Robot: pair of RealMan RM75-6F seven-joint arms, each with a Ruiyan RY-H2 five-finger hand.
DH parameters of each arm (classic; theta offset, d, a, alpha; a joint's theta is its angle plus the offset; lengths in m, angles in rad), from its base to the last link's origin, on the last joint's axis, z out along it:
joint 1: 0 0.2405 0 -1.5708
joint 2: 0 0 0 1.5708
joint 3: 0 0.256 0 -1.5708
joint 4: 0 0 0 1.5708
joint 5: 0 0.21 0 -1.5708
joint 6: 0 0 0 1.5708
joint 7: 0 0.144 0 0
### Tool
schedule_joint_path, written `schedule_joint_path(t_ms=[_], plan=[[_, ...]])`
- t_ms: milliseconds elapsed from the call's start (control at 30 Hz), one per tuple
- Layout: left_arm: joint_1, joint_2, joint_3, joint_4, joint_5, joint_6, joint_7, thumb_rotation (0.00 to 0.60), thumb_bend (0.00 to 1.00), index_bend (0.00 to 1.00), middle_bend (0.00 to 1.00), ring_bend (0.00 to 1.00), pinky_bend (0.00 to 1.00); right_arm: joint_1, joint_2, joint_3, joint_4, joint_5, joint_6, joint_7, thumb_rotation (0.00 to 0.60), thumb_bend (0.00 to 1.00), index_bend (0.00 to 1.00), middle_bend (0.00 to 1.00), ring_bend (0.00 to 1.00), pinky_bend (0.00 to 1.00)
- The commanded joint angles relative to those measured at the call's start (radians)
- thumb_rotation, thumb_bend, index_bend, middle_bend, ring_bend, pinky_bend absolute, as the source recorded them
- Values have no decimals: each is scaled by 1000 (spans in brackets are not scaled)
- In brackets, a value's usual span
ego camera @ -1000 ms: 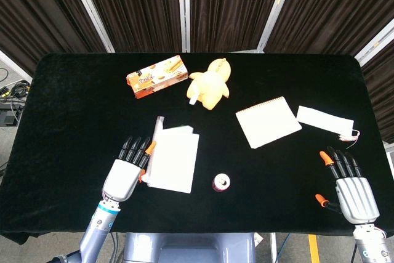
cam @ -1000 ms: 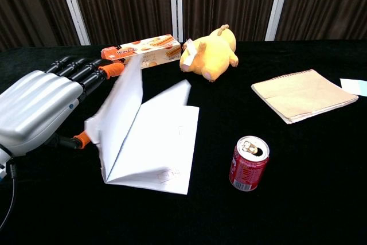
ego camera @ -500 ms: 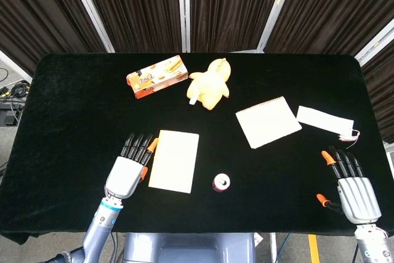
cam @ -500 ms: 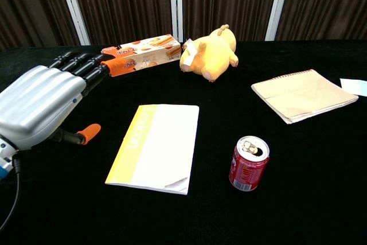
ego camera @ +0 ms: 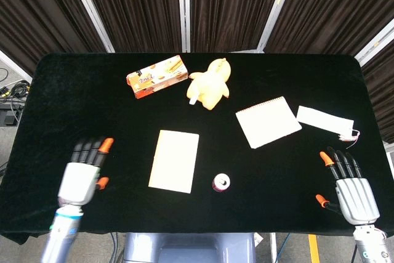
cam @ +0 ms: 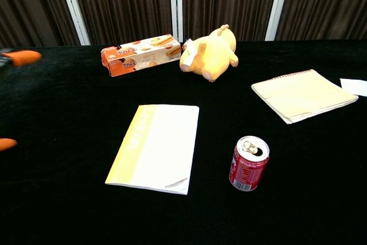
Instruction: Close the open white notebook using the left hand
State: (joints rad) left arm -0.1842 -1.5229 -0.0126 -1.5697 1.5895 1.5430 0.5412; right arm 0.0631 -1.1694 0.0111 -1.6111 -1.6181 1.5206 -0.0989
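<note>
Left hand [ego camera: 83, 167] near front-left table edge, fingers spread, nothing held, well apart from notebook; right hand [ego camera: 351, 186] front-right, likewise released

Soda can [cam: 248, 163] just beside notebook's right edge: stray sweep could tip it, spill on cover

White notebook [cam: 156, 146] mid-table, closed flat; near corner curls slightly, could spring up

Spiral pad [cam: 304, 94], plush toy [cam: 209, 54], snack box [cam: 140, 54] farther back, low risk

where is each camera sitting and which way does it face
Head view: high above the near edge, looking steeply down on the table; shows the left robot hand and right robot hand.
Chest view: low at the near edge, facing across toward the curtains; only orange fingertips at the left border.
Both share the notebook, can, plush toy.
</note>
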Motion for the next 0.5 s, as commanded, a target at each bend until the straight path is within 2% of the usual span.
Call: schedule_joint_path(t_ms=[33,200,367,500], plan=[[59,66,19,-20,-11,71,-75,600,128,0,0,0,0,1,-4,-1,-1,-1,-2,-7,600,12,0,0,0,0],[117,104,37,19,-16,131,-157,600,126,0,0,0,0,3,-11,-2,-2,-7,-5,-22,600,12,0,0,0,0],[142,133,43,41,-31,132,-256,600,125,0,0,0,0,6,-13,-3,-3,-9,-8,-22,600,12,0,0,0,0],[148,136,36,44,-41,128,-268,600,125,0,0,0,0,8,-11,-4,-5,-14,-9,-21,600,11,0,0,0,0]])
